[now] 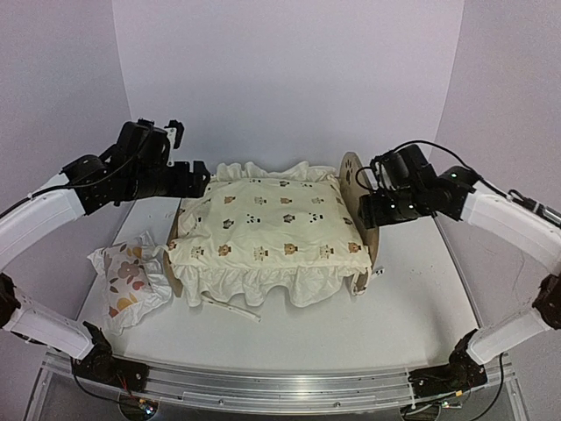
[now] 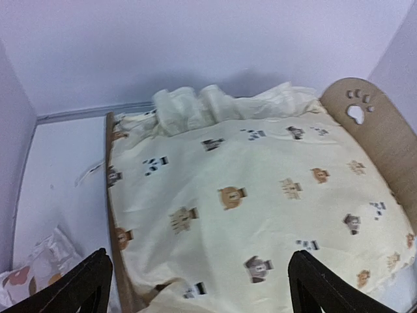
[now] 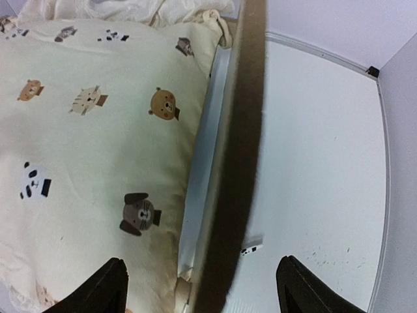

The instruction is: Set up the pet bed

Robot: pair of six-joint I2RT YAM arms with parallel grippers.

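Note:
The pet bed (image 1: pixel 351 180), a light-wood frame, stands mid-table with its arched paw-print headboard to the right and its low footboard (image 1: pixel 173 241) to the left. A cream ruffled animal-print cushion (image 1: pixel 272 224) lies on it and covers the base. My left gripper (image 1: pixel 197 179) hovers open over the cushion's left end, its fingers (image 2: pixel 85 287) wide apart above the cushion (image 2: pixel 260 195). My right gripper (image 1: pixel 366 198) is open above the headboard's top edge (image 3: pixel 244 163), which passes between its fingers (image 3: pixel 306 290) without touching them. A plain whitish strip shows beside the cushion (image 3: pixel 98 130).
A small white pillow (image 1: pixel 131 285) with orange-brown prints lies on the table left of the footboard, also seen as the pillow (image 2: pixel 32 280) in the left wrist view. A cushion tie (image 1: pixel 232 309) trails in front of the bed. A small tag (image 3: pixel 251 248) lies right of the headboard.

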